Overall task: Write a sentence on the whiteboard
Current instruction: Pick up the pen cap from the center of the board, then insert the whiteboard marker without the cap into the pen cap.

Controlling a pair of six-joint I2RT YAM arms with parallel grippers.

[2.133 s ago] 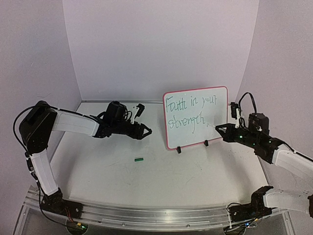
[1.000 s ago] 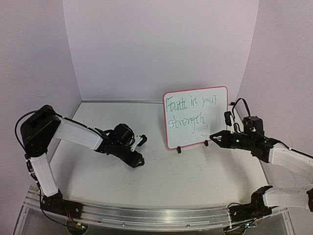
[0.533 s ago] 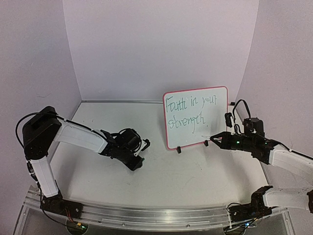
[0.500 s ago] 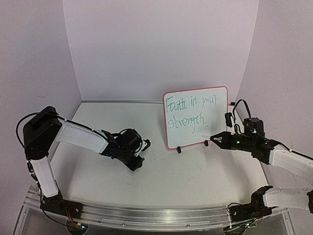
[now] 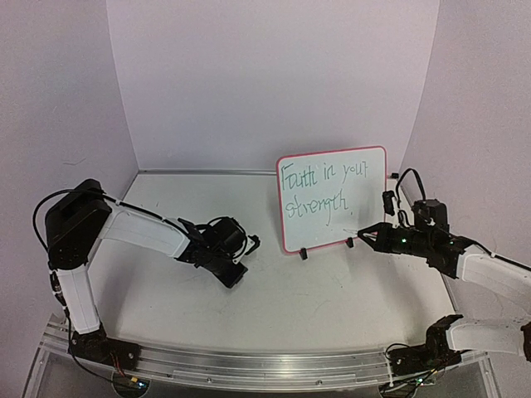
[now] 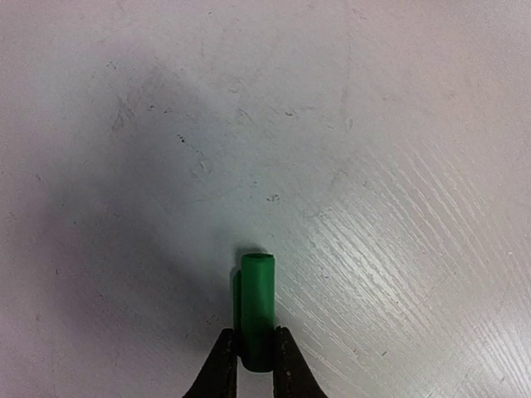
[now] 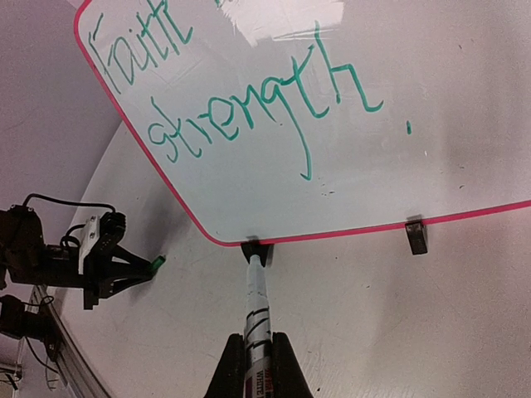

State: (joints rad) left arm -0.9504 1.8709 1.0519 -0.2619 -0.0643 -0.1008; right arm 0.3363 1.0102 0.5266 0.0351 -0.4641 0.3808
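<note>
The whiteboard (image 5: 365, 207), white with a red-pink rim and two black feet, stands upright right of centre. Its sentence (image 5: 319, 189) is in green, in two lines. The right wrist view shows the whiteboard (image 7: 431, 99) and the sentence (image 7: 249, 108) close up. My right gripper (image 5: 371, 236) is shut on a white marker (image 7: 256, 307), whose tip points at the board's lower edge, apart from the surface. My left gripper (image 6: 256, 352) is down on the table, shut on a small green marker cap (image 6: 257, 307). That cap (image 7: 157, 264) also shows at the left fingertips in the right wrist view.
White tabletop (image 5: 290, 307) with a scuffed surface, pale walls behind and at both sides. An aluminium rail (image 5: 249, 365) runs along the near edge by the arm bases. The board's black feet (image 7: 416, 236) rest on the table.
The left arm swung down and right to the green cap on the table and closed its jaws on it. The right gripper drew the marker back from the board, then held still.
</note>
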